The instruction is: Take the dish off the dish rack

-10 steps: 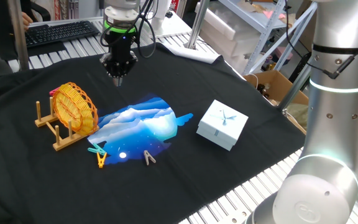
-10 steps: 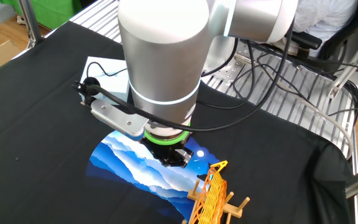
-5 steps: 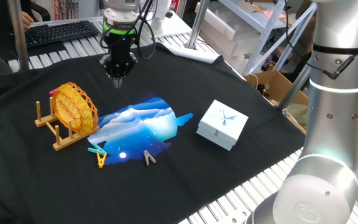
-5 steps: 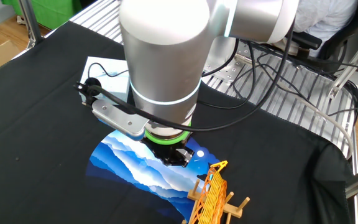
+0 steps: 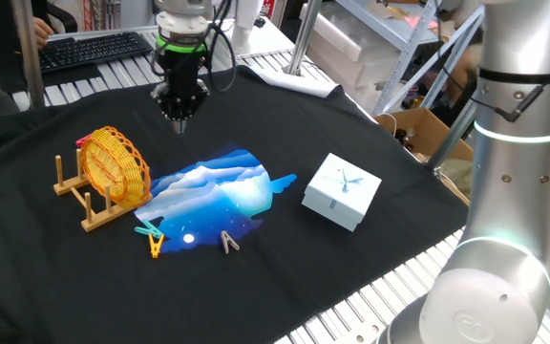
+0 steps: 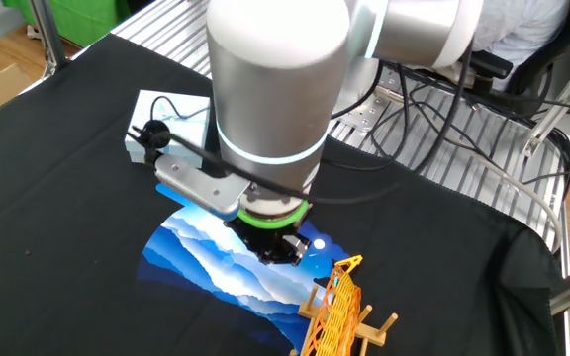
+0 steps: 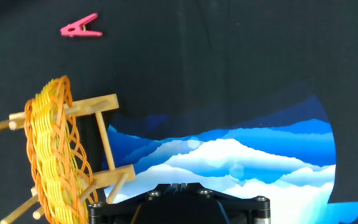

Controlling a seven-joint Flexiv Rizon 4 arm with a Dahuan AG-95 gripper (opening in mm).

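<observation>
The yellow-orange woven dish (image 5: 115, 164) stands on edge between the pegs of the light-wood dish rack (image 5: 95, 219) at the left of the black cloth. Both show in the other fixed view, the dish (image 6: 332, 314) and the rack (image 6: 376, 332), and at the hand view's left, the dish (image 7: 51, 155) and the rack (image 7: 102, 106). My gripper (image 5: 179, 121) hangs shut and empty above the cloth, behind and to the right of the rack, well apart from the dish. Its closed tips (image 7: 179, 185) point down over the mat's edge. It also shows in the other fixed view (image 6: 285, 252).
A blue-and-white mat (image 5: 216, 196) lies beside the rack. A white gift box (image 5: 342, 191) sits to its right. Small clothes pegs (image 5: 151, 239) lie at the mat's front, and a pink peg (image 7: 79, 28) lies beyond the rack. A keyboard (image 5: 89, 48) is at the back left.
The arm has shifted slightly, but the gripper has stayed where it was; its jaws stay shut. The dish and rack have not moved.
</observation>
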